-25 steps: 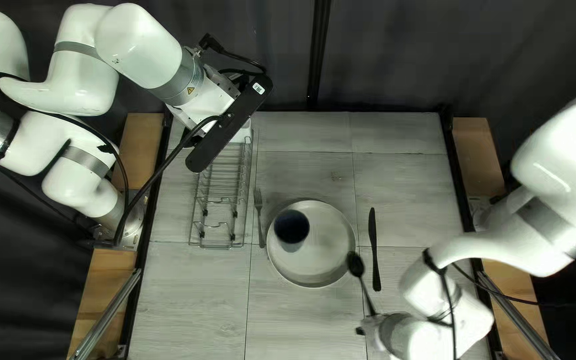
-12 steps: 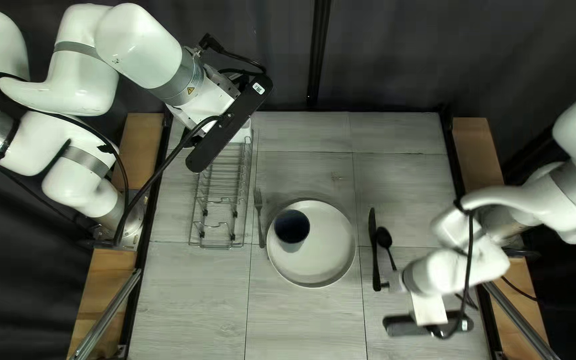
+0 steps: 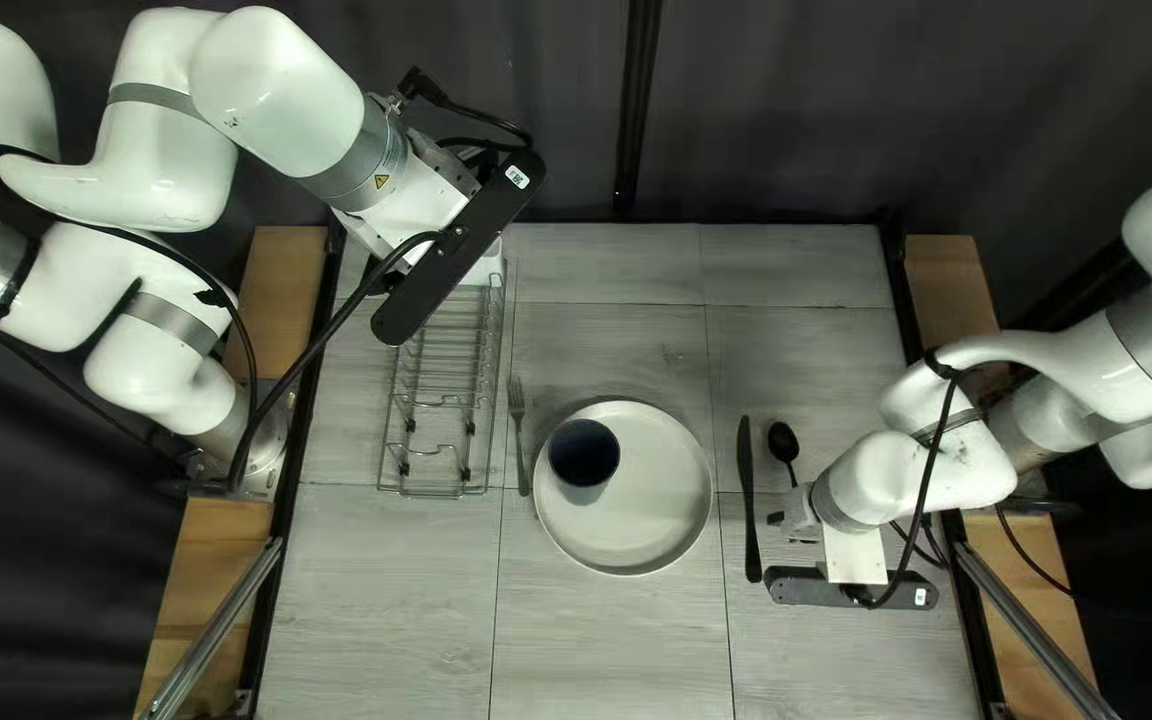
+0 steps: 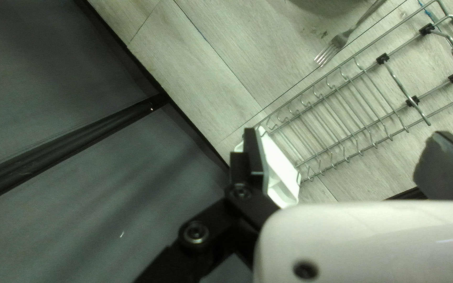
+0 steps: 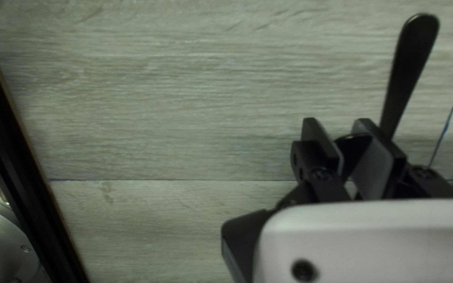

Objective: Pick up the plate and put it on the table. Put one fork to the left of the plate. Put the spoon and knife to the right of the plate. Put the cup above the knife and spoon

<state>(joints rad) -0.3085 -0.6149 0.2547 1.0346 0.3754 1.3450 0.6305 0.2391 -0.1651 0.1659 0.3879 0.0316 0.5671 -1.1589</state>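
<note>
Tabletop [image 3: 603, 334] of pale grey, wood-grained panels, seen from above, with one of my white arms reaching in from each side. My left arm [image 3: 276, 100] holds its gripper [image 3: 399, 271] over the far end of a wire dish rack [image 3: 443, 400], the two fingers wide apart with nothing gripped (a white holder [image 4: 281, 173] sits at that end of the rack). My right arm [image 3: 943, 474] reaches low, its gripper [image 3: 790, 514] clamped on the spoon's handle. Right of the rack lies a round, pale plate [image 3: 643, 514], and on its left part stands a dark blue cup [image 3: 586, 454]. A black knife [image 3: 748, 500] lies to the plate's right, apart from it, handle toward the near edge. The black spoon [image 3: 783, 440] is just right of the knife, bowl toward the far edge. A silver fork [image 3: 519, 434] lies between rack and plate, tines pointing away from me.
</note>
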